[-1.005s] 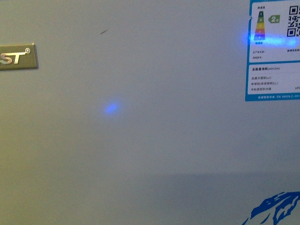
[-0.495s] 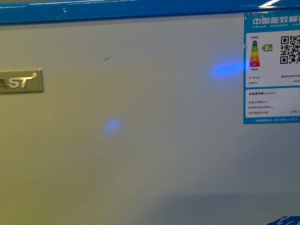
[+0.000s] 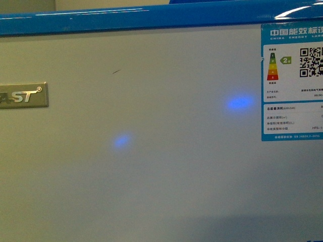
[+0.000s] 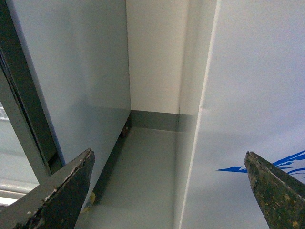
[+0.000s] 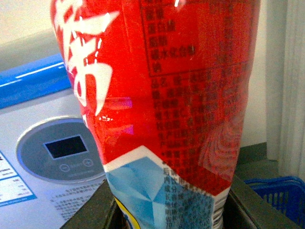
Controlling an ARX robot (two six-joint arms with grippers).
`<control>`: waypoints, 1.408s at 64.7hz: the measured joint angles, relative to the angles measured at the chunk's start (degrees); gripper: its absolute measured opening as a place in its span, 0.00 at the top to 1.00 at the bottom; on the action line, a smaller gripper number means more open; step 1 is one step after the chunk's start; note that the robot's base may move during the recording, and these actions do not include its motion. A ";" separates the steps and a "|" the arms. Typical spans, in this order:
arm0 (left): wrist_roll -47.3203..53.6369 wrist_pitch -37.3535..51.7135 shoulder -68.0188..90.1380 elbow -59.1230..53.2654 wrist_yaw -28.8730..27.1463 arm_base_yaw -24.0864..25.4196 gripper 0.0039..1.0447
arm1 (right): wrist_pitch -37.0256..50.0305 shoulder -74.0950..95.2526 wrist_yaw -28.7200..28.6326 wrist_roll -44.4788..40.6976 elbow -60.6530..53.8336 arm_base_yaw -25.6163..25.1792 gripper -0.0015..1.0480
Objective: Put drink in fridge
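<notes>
The fridge (image 3: 151, 166) fills the front view as a white front panel under a blue rim, very close; no arm shows there. In the right wrist view the drink (image 5: 162, 105), with its red label and white lettering, fills the middle, and my right gripper (image 5: 167, 210) is shut on its lower part. Its cap and liquid are out of view. Behind the drink lies the fridge's white front (image 5: 28, 191) with an oval grey control panel (image 5: 59, 150). My left gripper (image 4: 169, 191) is open and holds nothing, beside the fridge's white wall (image 4: 257, 95) with a blue drawing.
An energy label (image 3: 291, 83) sits at the fridge front's upper right and a metal brand badge (image 3: 22, 96) at its left. A narrow floor gap (image 4: 147, 162) runs between the fridge and a grey cabinet (image 4: 76, 71). A blue basket (image 5: 279, 191) stands past the drink.
The front view has risen along the fridge's face: the blue rim came into sight at the top, and the energy label and badge slid down the picture.
</notes>
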 joint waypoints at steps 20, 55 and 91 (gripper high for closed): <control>0.00 0.00 0.00 0.00 0.00 0.00 0.08 | 2.82 -4.52 12.57 -1.79 -5.09 15.12 0.62; 0.00 0.00 0.00 0.00 0.00 0.00 0.08 | 7.52 -8.02 19.17 -7.34 -11.23 23.82 0.62; 0.00 0.00 0.00 0.00 -0.02 0.00 0.08 | 9.77 -9.11 17.44 -7.48 -13.62 20.72 0.62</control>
